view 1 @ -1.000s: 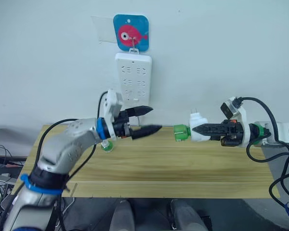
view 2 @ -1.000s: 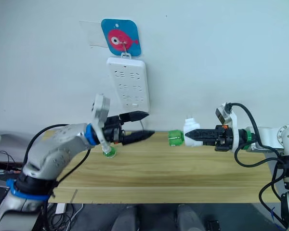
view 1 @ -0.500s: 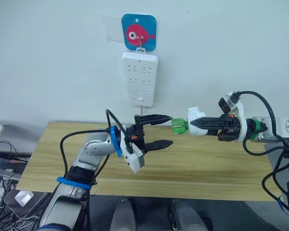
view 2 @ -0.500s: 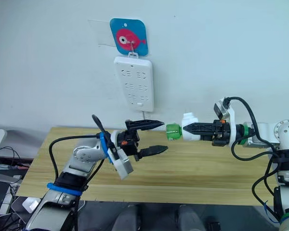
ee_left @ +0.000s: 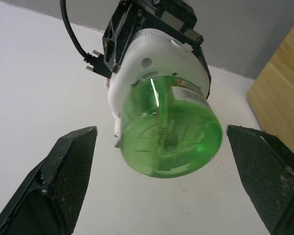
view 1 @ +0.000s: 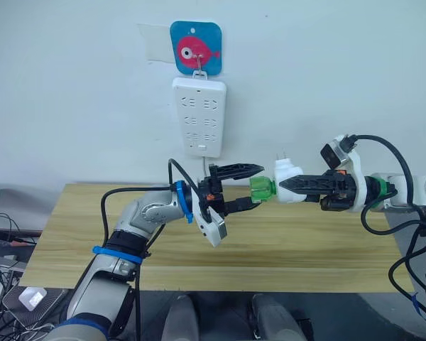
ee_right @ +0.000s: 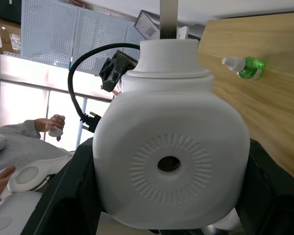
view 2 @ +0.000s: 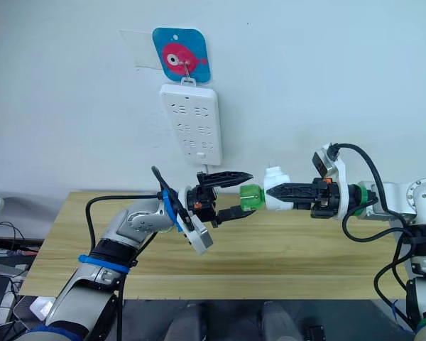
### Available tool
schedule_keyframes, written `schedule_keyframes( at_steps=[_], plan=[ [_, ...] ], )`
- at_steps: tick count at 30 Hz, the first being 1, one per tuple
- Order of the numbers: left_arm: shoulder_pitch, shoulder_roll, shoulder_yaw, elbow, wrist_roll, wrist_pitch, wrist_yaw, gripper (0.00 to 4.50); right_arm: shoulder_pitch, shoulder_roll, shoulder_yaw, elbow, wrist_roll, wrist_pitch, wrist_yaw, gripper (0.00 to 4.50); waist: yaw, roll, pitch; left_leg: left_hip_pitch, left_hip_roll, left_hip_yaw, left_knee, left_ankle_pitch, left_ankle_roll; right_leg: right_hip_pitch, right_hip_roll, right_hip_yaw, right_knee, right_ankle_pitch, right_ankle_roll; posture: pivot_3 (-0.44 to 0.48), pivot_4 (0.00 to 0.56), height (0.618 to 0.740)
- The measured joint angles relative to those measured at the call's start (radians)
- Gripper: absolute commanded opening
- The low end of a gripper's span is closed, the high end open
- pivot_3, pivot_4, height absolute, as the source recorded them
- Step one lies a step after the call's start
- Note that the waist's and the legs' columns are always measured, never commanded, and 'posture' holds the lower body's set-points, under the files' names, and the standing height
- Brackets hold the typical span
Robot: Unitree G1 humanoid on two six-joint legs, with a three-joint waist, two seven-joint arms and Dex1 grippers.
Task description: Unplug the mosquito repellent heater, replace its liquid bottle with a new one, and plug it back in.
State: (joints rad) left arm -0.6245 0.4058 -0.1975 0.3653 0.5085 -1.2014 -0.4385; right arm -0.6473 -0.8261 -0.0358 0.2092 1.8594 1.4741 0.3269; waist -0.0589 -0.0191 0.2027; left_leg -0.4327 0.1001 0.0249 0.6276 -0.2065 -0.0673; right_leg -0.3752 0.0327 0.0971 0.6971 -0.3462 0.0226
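Mosquito repellent heater [view 1: 287, 182] held in mid-air above the wooden table [view 1: 284, 245], unplugged, prongs pointing up, clamped between the closed fingers of the right gripper [view 1: 287, 187]. Green liquid bottle [view 1: 261, 190] attached to the heater, base pointing toward the left arm. Left gripper [view 1: 255, 186] wide open, one finger above and one below the green bottle, straddling it; in the left wrist view both fingers [ee_left: 68, 169] well clear of the bottle's sides, no contact visible. White label with red print on the bottle wall, too small to read. Second green bottle [ee_right: 244, 66] with white tip standing upright on the table in the right wrist view. White power strip [view 1: 199, 116] hanging on the wall from a blue hook plate with a pink fish picture [view 1: 196, 49]; sockets vacant. No legible writing on strip or heater.
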Motion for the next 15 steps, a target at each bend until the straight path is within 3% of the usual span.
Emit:
schedule_keyframes(
  at_steps=[6, 12, 13, 15],
  plan=[
    [-0.02, 0.012, -0.039, 0.0, 0.003, -0.02, 0.041, 2.33, 0.002, -0.002, 0.003, -0.007, 0.008, -0.013, -0.006, 3.09, -0.001, 0.0, 0.0, 0.0, 0.0, 0.0, 0.0, 0.001, -0.001, 0.0, 0.0, 0.0, 0.0, 0.0, 0.0, -0.128, 0.192, 0.74],
    [-0.02, 0.034, -0.077, 0.001, -0.02, -0.01, 0.053, 2.23, 0.014, -0.003, 0.004, -0.017, 0.006, -0.013, -0.004, 3.09, -0.002, 0.0, 0.0, 0.0, 0.0, 0.0, 0.0, 0.001, -0.002, 0.0, 0.0, 0.0, 0.0, 0.0, 0.0, -0.126, 0.191, 0.74],
    [-0.02, 0.04, -0.094, 0.001, -0.051, 0.002, 0.04, 2.23, 0.015, -0.003, 0.004, -0.017, 0.005, -0.013, -0.004, 3.09, -0.002, 0.0, 0.0, 0.0, 0.0, 0.0, 0.0, 0.001, -0.002, 0.0, 0.0, 0.0, 0.0, 0.0, 0.0, -0.128, 0.19, 0.74],
    [-0.005, 0.057, -0.179, -0.025, -0.259, 0.129, -0.082, 2.23, 0.018, -0.012, 0.004, -0.017, -0.006, -0.014, -0.003, 3.09, -0.005, 0.0, 0.0, 0.0, 0.0, 0.0, 0.0, 0.001, -0.002, 0.0, 0.0, 0.0, 0.001, 0.0, 0.0, -0.131, 0.193, 0.74]
  ],
)
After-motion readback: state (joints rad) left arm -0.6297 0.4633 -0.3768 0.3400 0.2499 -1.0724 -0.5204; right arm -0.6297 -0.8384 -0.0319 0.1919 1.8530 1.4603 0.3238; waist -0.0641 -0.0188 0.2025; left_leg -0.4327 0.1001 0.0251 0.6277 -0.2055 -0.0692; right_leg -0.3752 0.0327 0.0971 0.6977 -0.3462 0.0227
